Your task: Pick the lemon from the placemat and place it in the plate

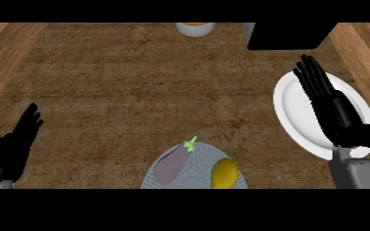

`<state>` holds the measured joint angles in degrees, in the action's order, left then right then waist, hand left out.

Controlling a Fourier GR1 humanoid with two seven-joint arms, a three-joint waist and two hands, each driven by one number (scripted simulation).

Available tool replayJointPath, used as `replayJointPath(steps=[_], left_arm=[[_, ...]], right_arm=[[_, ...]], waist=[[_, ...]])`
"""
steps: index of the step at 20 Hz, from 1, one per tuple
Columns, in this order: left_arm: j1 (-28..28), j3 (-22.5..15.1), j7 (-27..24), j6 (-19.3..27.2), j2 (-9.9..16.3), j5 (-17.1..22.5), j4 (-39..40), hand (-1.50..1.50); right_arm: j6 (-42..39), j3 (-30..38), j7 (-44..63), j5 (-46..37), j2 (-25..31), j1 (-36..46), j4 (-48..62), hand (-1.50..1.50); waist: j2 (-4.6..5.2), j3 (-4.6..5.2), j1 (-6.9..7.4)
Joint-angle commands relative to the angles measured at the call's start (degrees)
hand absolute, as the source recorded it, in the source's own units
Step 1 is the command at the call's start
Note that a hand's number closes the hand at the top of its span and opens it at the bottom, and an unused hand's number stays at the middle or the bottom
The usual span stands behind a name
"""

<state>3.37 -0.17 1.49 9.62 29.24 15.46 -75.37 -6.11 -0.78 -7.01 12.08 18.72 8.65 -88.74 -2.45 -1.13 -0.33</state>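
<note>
Two hands open, fingers straight: right hand (331,103) over white plate (300,115), left hand (18,142) resting at left edge. Lemon (224,173) on grey placemat (198,159) beside eggplant (173,165), untouched.

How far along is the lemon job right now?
Nothing looks done: the yellow lemon lies on the round grey woven placemat beside a purple eggplant. The right robot hand is open over the empty white plate; the left robot hand rests open. Grasp, carry and placing remain.
</note>
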Motion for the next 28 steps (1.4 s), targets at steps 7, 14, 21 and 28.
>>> replayJointPath(steps=[7, 14, 21, 28], left_arm=[[-10.4, -6.6, -8.9, -9.0, 1.0, -2.1, -13.9, 0.0], [-13.4, -10.5, -7.6, -9.6, -0.8, -4.2, -16.1, 0.0], [-14.4, -10.9, -5.2, -9.5, -2.1, -5.3, -16.5, 0.0], [-11.6, -11.1, -6.5, -10.2, -3.9, -6.2, -17.6, 0.0]], right_arm=[[4.4, -3.1, 15.4, 4.1, -6.1, -18.3, 17.0, -1.5], [16.8, -10.0, 26.4, -12.6, -0.3, -13.0, 10.8, -1.5], [21.7, -17.1, 56.9, -18.2, -3.0, -5.9, -2.4, -1.5], [11.7, -12.8, 72.2, -3.9, -2.1, -4.8, -8.8, -1.5]], waist=[[3.32, 1.32, -1.89], [2.42, 1.43, 0.21], [2.33, 1.29, 0.26], [2.44, 1.15, 0.42]])
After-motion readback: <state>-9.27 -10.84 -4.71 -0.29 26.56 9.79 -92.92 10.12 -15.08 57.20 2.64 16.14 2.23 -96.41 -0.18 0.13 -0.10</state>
